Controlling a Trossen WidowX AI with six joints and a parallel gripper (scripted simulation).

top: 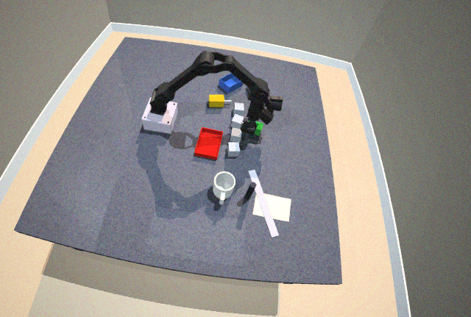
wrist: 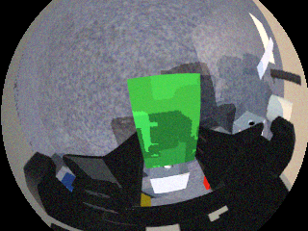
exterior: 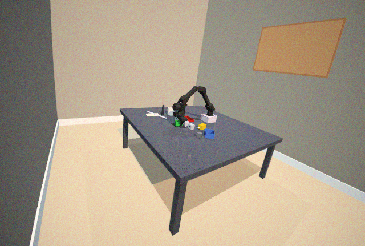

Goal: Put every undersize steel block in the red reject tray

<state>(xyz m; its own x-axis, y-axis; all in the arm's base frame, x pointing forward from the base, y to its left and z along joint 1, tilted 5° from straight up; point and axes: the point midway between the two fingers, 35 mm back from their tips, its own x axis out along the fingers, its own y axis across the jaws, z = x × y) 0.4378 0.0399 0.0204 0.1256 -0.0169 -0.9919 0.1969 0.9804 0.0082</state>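
We could read no text, label, brand, number or sign on anything in the three views; whatever lettering there was escaped us.

I see a dark blue-gray table (top: pixel 125 192) (exterior: pixel 223 149) carrying a row of four steel blocks (top: pixel 233 148) (exterior: pixel 190 126); red tray (top: pixel 208 144) (exterior: pixel 189 119) beside the row. Also on it: yellow-handled gauge (top: pixel 216 101) (exterior: pixel 202 126), blue tray (top: pixel 229 82) (exterior: pixel 209 133), white mug (top: pixel 224 184) (exterior: pixel 170 111), paper sheet (top: pixel 279 207) (exterior: pixel 151 115) partly under a pale strip (top: pixel 265 207).
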